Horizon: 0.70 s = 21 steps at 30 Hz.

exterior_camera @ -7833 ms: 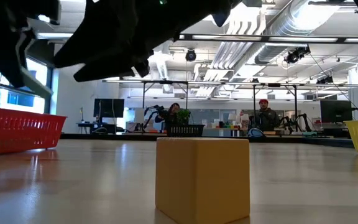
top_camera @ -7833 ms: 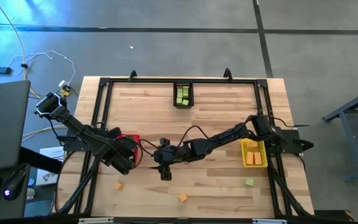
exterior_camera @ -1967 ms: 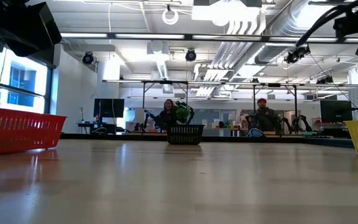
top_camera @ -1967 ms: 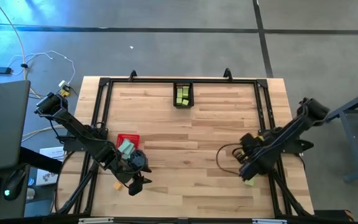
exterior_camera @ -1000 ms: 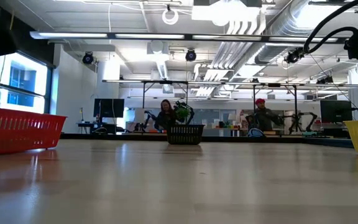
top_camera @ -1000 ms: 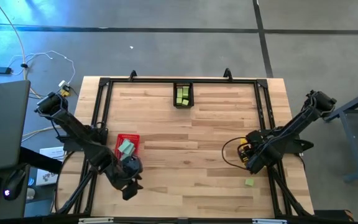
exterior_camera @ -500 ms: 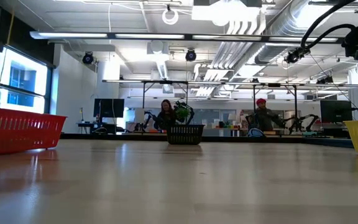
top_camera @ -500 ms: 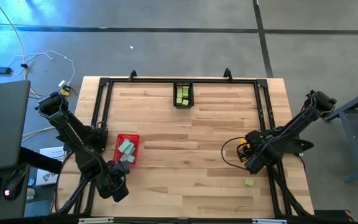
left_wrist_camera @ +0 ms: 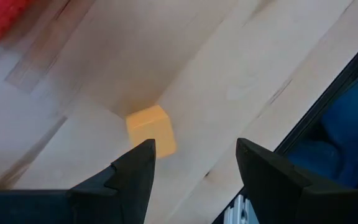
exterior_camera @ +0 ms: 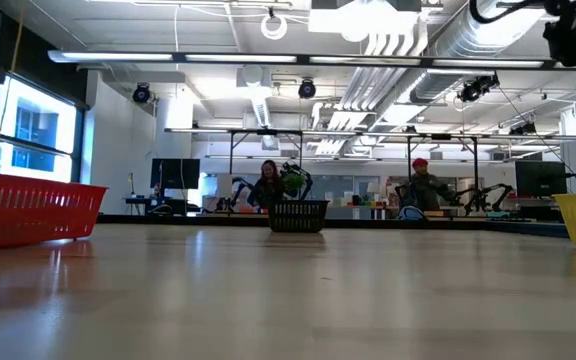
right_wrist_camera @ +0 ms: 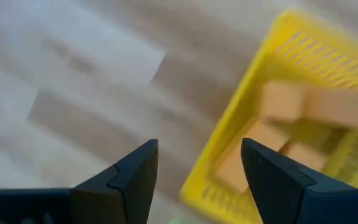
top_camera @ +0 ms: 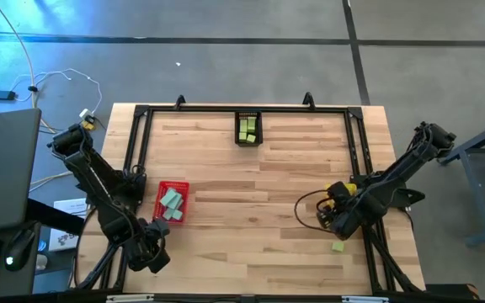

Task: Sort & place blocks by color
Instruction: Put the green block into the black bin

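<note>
Left gripper (left_wrist_camera: 191,180): low over near-left table corner; fingers spread wide, nothing held.
Small orange cube block (left_wrist_camera: 150,129): flat on wooden table (top_camera: 259,168), just ahead of left fingers, not touching; no long axis, one corner turned toward gripper.
Right gripper (right_wrist_camera: 197,180): above near-right table area; jaws parted wide, empty.
Small lime green block (top_camera: 338,247): on table just near-side of right gripper; axis too small to tell.
Yellow plastic bin (right_wrist_camera: 291,118): beside right gripper; orange blocks (right_wrist_camera: 281,99) inside, lying at mixed angles.
Red plastic bin (top_camera: 172,202): left side; mint-teal blocks (top_camera: 170,199) inside.
Black bin (top_camera: 247,129): far edge, centre; lime green bars (top_camera: 247,128) inside.
Two persons (exterior_camera: 268,185): seated in room beyond.
</note>
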{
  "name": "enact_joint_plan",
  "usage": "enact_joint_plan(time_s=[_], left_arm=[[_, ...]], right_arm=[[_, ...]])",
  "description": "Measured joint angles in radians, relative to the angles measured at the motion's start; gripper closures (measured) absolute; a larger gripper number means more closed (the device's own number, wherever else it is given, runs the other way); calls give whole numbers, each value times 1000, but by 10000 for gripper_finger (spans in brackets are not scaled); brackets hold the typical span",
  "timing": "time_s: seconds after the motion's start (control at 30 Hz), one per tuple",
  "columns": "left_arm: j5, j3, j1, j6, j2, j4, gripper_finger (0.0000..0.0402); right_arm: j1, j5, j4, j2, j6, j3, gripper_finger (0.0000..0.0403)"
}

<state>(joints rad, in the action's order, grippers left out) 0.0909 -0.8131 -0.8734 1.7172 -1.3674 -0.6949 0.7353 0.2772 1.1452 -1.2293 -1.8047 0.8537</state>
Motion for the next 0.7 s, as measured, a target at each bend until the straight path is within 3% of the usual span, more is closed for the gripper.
enact_joint_plan(time_s=[0.17, 0.43, 0.7], left_arm=[[14, 0, 0, 0, 0, -1, 190], [11, 0, 5, -23, 0, -1, 190], [10, 0, 5, -19, 0, -1, 190]], right_arm=[[2, -106, -148, -2, 83, -2, 187], [64, -158, -294, -43, 190, -4, 188], [165, -236, -320, -140, 216, -4, 188]])
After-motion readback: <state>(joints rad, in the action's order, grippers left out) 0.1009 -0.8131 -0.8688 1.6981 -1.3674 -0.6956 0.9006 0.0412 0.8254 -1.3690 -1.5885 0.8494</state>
